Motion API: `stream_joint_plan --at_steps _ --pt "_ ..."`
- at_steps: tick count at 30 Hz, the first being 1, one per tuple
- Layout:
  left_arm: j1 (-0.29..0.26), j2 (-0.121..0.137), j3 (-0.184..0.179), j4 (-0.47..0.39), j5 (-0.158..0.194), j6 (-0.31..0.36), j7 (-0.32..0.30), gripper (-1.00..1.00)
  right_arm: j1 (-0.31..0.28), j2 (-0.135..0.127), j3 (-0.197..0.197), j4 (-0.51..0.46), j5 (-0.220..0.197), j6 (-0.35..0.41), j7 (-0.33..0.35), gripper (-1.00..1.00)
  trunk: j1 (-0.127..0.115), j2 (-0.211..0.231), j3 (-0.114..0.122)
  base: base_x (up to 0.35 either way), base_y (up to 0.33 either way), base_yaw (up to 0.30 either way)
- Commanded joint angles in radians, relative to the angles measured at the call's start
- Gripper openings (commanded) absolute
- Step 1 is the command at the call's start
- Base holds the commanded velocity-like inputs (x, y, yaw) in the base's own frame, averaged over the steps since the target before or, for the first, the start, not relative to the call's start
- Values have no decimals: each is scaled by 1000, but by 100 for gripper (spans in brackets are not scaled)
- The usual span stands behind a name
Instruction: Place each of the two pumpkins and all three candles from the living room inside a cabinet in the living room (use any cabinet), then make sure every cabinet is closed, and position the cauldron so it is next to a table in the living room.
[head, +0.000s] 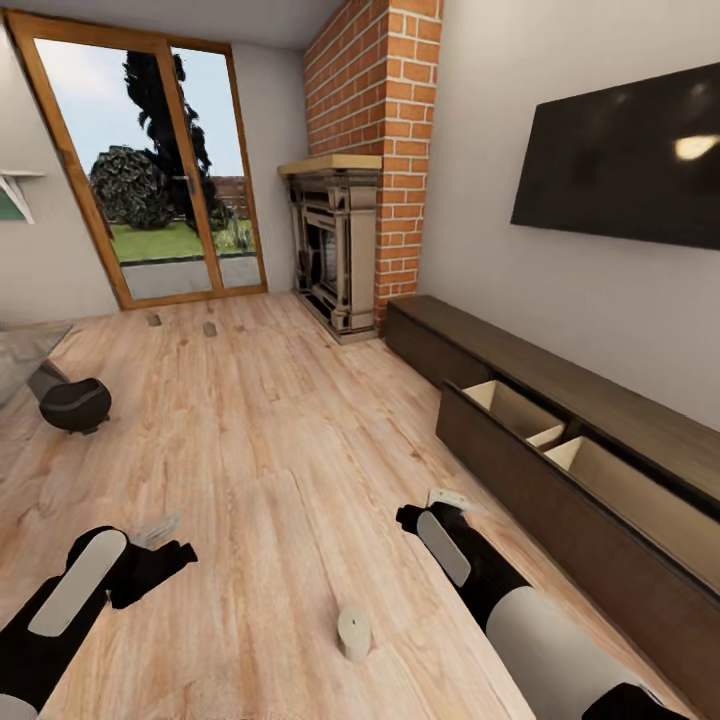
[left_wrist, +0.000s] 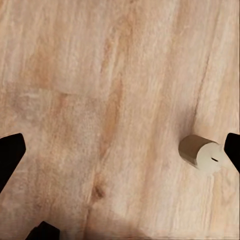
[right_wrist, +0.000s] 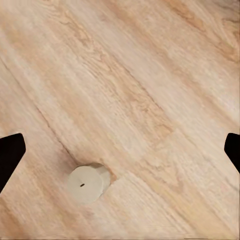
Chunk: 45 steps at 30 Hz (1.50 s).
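Note:
A stubby beige candle (head: 353, 632) stands on the wood floor between my two arms. It also lies close to one fingertip in the left wrist view (left_wrist: 201, 153) and below the right wrist (right_wrist: 87, 183). Two more small tan candles (head: 153, 320) (head: 209, 328) sit far off by the glass door. The black cauldron (head: 75, 404) rests on the floor at the left. The long dark cabinet (head: 600, 400) runs along the right wall with a drawer (head: 520, 410) pulled open, pale inside. My left gripper (left_wrist: 120, 150) and right gripper (right_wrist: 120, 150) both hover open over the floor, holding nothing. The pumpkins are out of view.
A brick fireplace (head: 340, 250) stands in the far corner, beside the glass door (head: 165, 170). A television (head: 620, 165) hangs above the cabinet. A grey piece of furniture (head: 25, 355) juts in at the left edge near the cauldron. Wood floor stretches between me and the door.

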Motion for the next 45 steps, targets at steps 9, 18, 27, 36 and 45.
stream_joint_plan --at_steps 9,18,27,36,45 --pt "-1 -1 -7 12 97 0 10 100 -13 29 111 -77 -4 32 -55 100 0 0 6 0 -2 254" --pt "0 0 -19 9 98 1 2 100 -14 24 126 -92 -4 37 -64 100 0 0 8 0 -35 57" --pt "0 0 -35 4 99 3 1 100 -14 23 128 -97 -2 33 -65 100 0 0 8 112 43 1" --pt "0 0 -31 5 100 6 0 100 -14 24 128 -97 -4 35 -58 100 0 0 8 150 191 0" --pt "0 -1 -29 4 101 6 0 100 -25 35 126 75 -12 38 -53 100 0 0 8 24 22 0"
